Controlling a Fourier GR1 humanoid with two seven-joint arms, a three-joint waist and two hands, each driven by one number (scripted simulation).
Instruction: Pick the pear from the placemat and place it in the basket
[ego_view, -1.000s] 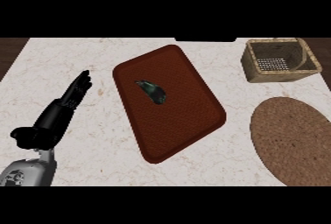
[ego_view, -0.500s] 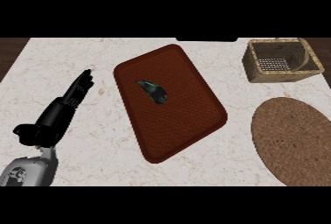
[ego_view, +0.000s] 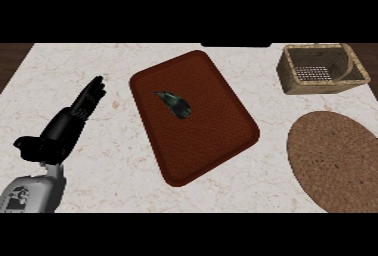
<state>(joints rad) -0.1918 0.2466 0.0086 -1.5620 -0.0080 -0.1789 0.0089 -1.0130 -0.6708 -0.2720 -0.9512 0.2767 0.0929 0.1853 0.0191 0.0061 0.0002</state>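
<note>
Listing what we see on the pale marbled bench (ego_view: 111, 165): one reddish-brown placemat (ego_view: 214, 145), set at a slant near the middle. On its upper part lies the pear (ego_view: 174, 104), dark and greenish, untouched by anything but the mat. One square woven basket (ego_view: 322, 69) stands at the far right corner, well apart from the placemat. One round brown mat (ego_view: 336, 160) lies at the right edge, below the basket. We note the left hand (ego_view: 70, 125) at the left of the bench, beside the placemat and apart from it: fingers straight and stretched forward, thumb out to the side, holding nothing and near no object. We find no right hand in this view.
</note>
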